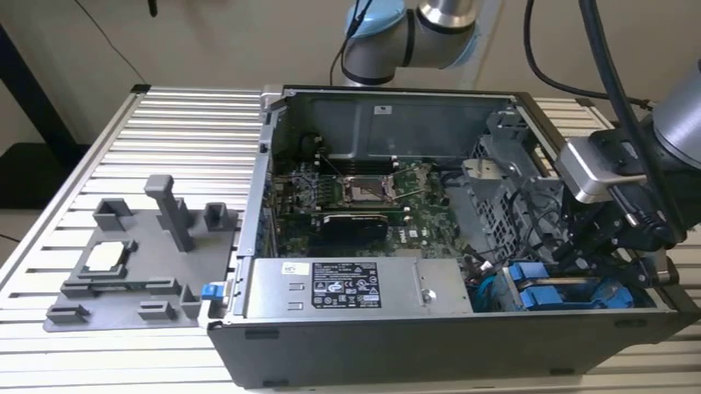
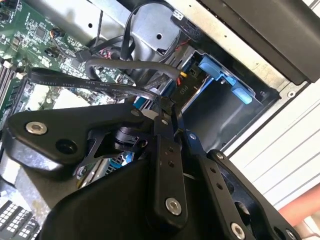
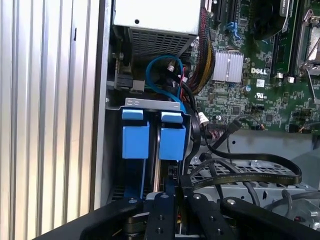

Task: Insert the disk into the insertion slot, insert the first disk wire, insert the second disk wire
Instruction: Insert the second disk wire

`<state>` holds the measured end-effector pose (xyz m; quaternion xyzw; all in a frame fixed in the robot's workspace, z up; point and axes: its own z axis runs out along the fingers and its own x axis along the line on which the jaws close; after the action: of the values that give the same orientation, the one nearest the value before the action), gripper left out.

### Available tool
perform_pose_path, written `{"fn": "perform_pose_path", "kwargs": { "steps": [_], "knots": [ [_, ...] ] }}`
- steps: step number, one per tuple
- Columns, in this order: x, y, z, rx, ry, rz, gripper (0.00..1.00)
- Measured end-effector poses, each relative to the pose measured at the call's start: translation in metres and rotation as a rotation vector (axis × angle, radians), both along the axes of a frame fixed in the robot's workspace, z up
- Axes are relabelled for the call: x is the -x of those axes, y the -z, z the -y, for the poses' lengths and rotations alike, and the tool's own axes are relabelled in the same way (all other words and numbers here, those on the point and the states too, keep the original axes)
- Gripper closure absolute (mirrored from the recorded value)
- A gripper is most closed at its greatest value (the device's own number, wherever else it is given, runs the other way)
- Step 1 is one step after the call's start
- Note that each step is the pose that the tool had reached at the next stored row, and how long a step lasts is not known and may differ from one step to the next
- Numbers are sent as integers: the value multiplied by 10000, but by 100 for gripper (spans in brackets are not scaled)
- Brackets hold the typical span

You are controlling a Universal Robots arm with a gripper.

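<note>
black cables (image 3: 240, 172) crowd the drive bay (image 3: 152, 107) beside two blue carriers (image 3: 172, 137).

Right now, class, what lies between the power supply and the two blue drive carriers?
In the first wrist view, a looped blue cable lies between the power supply and the blue drive carriers.

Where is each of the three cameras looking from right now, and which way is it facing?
Exterior view: off the arm, looking down into the open computer case; the arm shows behind, the wrist at the exterior view's right.
First wrist view: on the arm, facing the two blue carriers in the drive bay beside the motherboard; the gripper shows in the foreground.
Second wrist view: on the arm, facing past the gripper and flat black cable toward a blue carrier handle.
Shared: both wrist views show gripper, cables, blue carriers.
</note>
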<state>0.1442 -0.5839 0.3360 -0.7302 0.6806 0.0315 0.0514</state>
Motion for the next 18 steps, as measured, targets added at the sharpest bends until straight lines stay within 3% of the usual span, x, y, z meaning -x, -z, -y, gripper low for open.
{"fn": "perform_pose_path", "kwargs": {
  "steps": [8, 9, 12, 18],
  "knots": [
    [-4, 44, 1, -13, -1, 1, 83],
    [-4, 43, 1, -11, -1, 0, 76],
    [-2, 41, 1, -8, 1, -1, 76],
    [-4, 13, 4, -24, 1, -69, 76]
  ]
}}
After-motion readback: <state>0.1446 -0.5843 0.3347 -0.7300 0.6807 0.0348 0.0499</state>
